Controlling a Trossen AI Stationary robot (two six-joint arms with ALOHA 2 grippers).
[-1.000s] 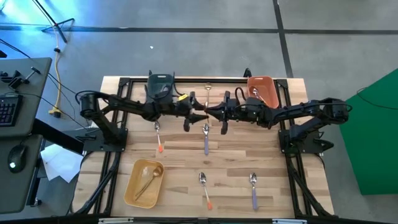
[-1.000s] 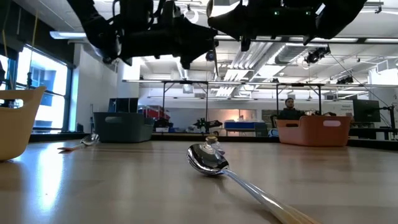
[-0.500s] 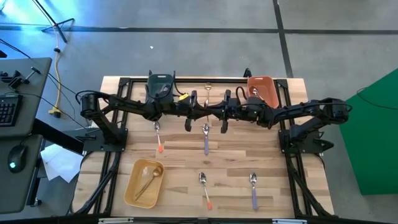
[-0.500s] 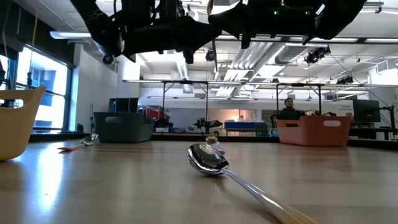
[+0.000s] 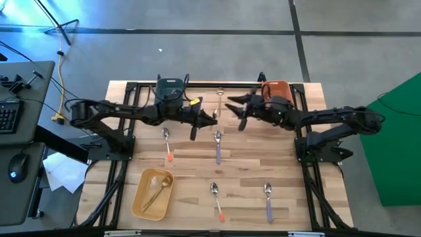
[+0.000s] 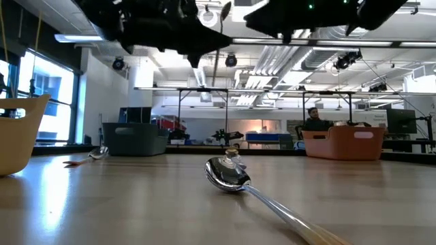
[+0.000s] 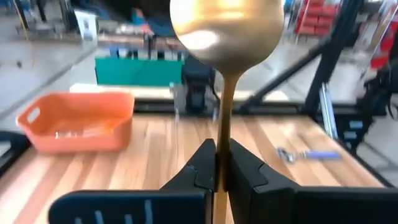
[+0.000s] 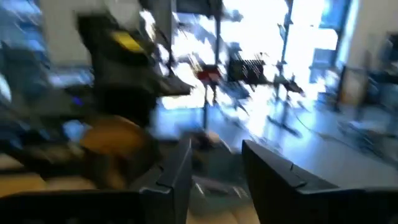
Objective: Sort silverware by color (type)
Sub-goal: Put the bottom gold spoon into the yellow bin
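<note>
My left gripper (image 5: 212, 120) hangs over the table's far middle, shut on a gold spoon (image 7: 225, 25). The spoon's bowl (image 6: 223, 11) stands up past the fingertips. My right gripper (image 5: 231, 108) hangs open just right of the left one, holding nothing. Two purple-handled spoons (image 5: 218, 146) (image 5: 268, 199) and two orange-handled spoons (image 5: 167, 141) (image 5: 216, 199) lie flat on the wood. Another gold piece (image 5: 219, 99) lies at the far edge. A gold utensil (image 5: 155, 191) lies in the yellow bin (image 5: 141, 204). My left gripper pinches the gold spoon's handle (image 7: 222, 127) between its two fingers (image 7: 202, 165), a little below the bowl. The arm reaches in from the table's left. The spoon is lifted clear of the table with its bowl uppermost. The handle's lower end shows below the gripper.
An orange bin (image 5: 281, 99) stands at the far right and a dark bin (image 5: 170, 89) at the far left of centre. The arms' black frames (image 5: 118, 141) (image 5: 322, 148) flank the table. Bare wood (image 5: 197, 168) lies between the spoons.
The two grippers met over the far middle. My left gripper shut on the gold spoon's handle. My right gripper then opened, let go, and drew back toward the table's far right. The spoon stays lifted in my left gripper, bowl up.
</note>
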